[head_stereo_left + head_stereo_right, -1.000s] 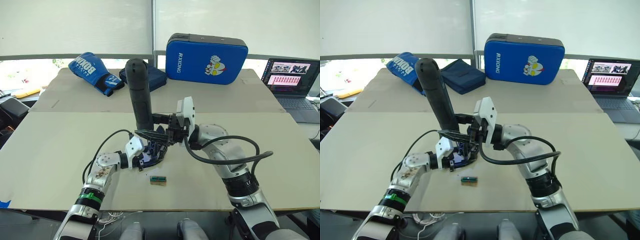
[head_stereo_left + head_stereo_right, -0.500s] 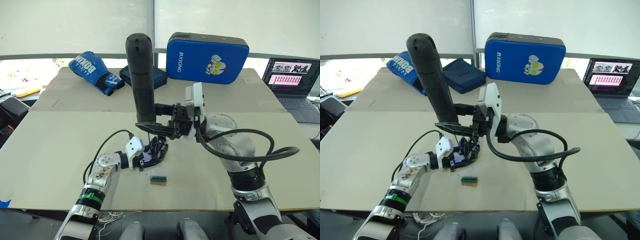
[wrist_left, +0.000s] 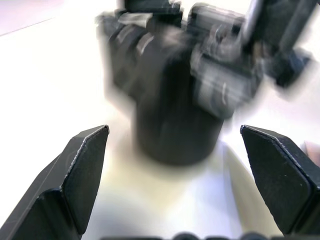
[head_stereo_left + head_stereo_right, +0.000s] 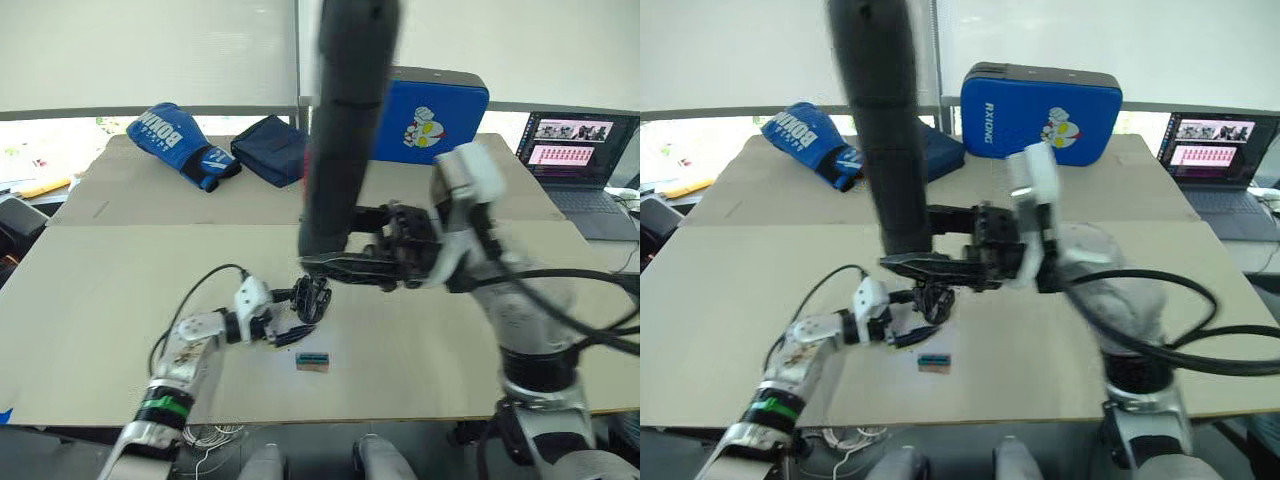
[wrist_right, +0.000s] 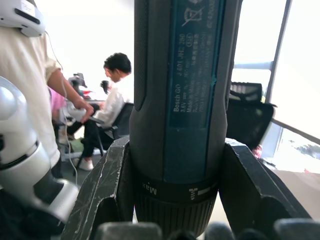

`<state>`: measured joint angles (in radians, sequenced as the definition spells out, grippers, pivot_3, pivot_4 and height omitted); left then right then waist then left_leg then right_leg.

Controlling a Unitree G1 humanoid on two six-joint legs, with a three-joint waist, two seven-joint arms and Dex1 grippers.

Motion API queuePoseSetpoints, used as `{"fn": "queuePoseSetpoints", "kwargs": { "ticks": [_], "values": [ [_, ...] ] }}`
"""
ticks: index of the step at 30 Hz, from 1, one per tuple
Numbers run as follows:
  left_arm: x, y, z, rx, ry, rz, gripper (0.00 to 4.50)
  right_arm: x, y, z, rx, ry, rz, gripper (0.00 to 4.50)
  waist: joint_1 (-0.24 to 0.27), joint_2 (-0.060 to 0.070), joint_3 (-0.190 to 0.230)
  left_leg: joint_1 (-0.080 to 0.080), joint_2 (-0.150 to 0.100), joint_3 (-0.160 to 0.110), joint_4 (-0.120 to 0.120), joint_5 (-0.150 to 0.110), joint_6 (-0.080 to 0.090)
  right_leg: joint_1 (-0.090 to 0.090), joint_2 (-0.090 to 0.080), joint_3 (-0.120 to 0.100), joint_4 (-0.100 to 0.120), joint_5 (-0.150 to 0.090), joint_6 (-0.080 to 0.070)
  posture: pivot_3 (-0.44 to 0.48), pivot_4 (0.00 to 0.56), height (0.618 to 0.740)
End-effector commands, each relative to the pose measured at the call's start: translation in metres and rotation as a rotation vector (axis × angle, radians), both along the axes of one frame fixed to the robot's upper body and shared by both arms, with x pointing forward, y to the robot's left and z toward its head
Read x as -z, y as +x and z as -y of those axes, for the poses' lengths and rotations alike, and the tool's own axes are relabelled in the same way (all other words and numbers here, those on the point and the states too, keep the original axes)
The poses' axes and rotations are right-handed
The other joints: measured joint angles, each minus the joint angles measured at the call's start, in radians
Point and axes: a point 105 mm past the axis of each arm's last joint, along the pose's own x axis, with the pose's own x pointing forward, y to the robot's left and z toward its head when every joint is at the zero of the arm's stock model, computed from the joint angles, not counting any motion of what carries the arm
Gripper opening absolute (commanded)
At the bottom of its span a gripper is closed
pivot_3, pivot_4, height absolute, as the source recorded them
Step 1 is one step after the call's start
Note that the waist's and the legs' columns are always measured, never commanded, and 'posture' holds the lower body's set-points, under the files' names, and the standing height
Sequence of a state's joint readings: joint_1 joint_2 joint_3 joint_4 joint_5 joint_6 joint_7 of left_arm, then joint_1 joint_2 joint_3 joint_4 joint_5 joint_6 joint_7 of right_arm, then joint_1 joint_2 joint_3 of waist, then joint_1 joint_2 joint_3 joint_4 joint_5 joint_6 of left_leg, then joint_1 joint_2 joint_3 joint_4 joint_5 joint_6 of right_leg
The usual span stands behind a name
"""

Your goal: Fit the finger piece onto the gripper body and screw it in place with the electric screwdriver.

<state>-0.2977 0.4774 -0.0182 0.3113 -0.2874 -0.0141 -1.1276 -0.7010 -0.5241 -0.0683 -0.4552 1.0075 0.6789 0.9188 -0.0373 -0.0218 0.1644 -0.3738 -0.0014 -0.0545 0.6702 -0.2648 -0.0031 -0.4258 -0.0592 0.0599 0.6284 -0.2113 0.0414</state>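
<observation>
My right gripper (image 4: 325,262) is shut on the electric screwdriver (image 4: 342,120), a thick black cylinder held upright high above the table, close to the camera. In the right wrist view its fingers (image 5: 107,190) clamp the tool's lower barrel (image 5: 182,90). The gripper body (image 4: 312,298), a small black block on a round base, stands on the table below the tool. My left gripper (image 3: 174,129) is open, its fingers (image 3: 82,170) wide on either side of the body (image 3: 180,115) without touching it. I cannot tell the finger piece apart from the body's black parts.
A small green-and-tan block (image 4: 313,361) lies just in front of the gripper body. At the back of the table are a blue boxing glove (image 4: 175,140), a navy pouch (image 4: 268,150) and a blue pad (image 4: 440,115). A laptop (image 4: 575,160) sits far right. People (image 5: 112,100) show behind.
My right arm has lifted the screwdriver up and toward the camera, away from the gripper body. The left gripper stays by the body. The head camera has shifted slightly.
</observation>
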Motion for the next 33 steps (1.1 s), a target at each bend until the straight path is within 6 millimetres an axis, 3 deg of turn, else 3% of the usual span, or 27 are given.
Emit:
{"fn": "queuePoseSetpoints", "kwargs": {
  "ticks": [1,5,7,9,12,19,24,31,33],
  "values": [
    [-0.026,-0.017,-0.032,0.016,-0.065,0.008,4.46,-0.013,-0.003,0.038,0.104,-0.056,-0.058,1.94,-0.001,0.000,0.002,0.000,0.000,0.000,-0.001,0.000,0.000,0.000,0.000,0.000,0.000,0.000,0.000,0.000,0.150,0.740],
    [-0.055,-0.036,-0.062,0.049,-0.069,0.091,4.46,0.023,0.016,0.098,0.413,-0.392,-0.351,1.94,0.019,0.000,0.005,-0.001,0.000,0.002,-0.001,0.000,0.000,0.000,-0.002,-0.001,-0.003,-0.001,0.000,0.000,0.150,0.740],
    [-0.067,-0.042,-0.075,0.059,-0.025,0.122,4.46,0.060,0.030,0.147,0.679,-0.620,-0.502,1.94,0.025,0.000,0.005,-0.002,0.000,0.003,-0.001,0.000,0.000,0.000,-0.002,0.000,-0.006,-0.001,0.000,0.000,0.150,0.740],
    [-0.073,-0.048,-0.083,0.077,-0.003,0.132,4.46,0.091,0.032,0.188,0.861,-0.836,-0.630,1.94,0.026,0.000,0.005,-0.004,-0.001,0.004,-0.001,0.000,0.000,0.000,-0.002,0.000,-0.007,-0.002,0.002,0.000,0.150,0.740],
    [-0.073,-0.052,-0.088,0.085,0.003,0.122,4.46,0.117,0.039,0.220,1.033,-0.965,-0.741,1.94,0.020,0.001,0.005,-0.005,0.000,0.007,-0.001,0.000,0.000,-0.003,-0.002,0.001,-0.009,-0.003,0.003,0.000,0.150,0.740],
    [-0.069,-0.051,-0.090,0.077,0.014,0.097,4.46,0.161,0.059,0.239,1.099,-1.094,-0.833,1.94,-0.007,0.003,0.007,-0.012,0.001,0.011,-0.002,0.000,0.000,-0.015,0.001,0.005,-0.001,-0.001,0.000,0.000,0.150,0.740],
    [-0.071,-0.047,-0.087,0.058,0.003,0.121,4.46,0.170,0.073,0.244,1.099,-1.106,-0.844,1.94,-0.005,0.004,0.008,-0.014,0.000,0.011,-0.001,0.000,0.000,-0.015,-0.001,0.006,-0.002,0.000,0.002,0.000,0.150,0.740],
    [-0.058,-0.047,-0.089,0.024,0.034,0.045,4.46,0.176,0.079,0.248,1.089,-1.112,-0.859,1.94,-0.005,0.004,0.008,-0.014,0.000,0.010,0.000,0.000,0.000,-0.015,0.000,0.006,-0.002,0.000,0.002,0.000,0.150,0.740],
    [-0.056,-0.046,-0.091,0.017,0.059,0.055,4.50,0.173,0.081,0.250,1.094,-1.107,-0.839,2.96,-0.005,0.003,0.008,-0.013,0.000,0.010,0.001,0.000,0.000,-0.013,0.000,0.006,-0.002,0.000,0.002,0.000,0.150,0.740]
  ]
}}
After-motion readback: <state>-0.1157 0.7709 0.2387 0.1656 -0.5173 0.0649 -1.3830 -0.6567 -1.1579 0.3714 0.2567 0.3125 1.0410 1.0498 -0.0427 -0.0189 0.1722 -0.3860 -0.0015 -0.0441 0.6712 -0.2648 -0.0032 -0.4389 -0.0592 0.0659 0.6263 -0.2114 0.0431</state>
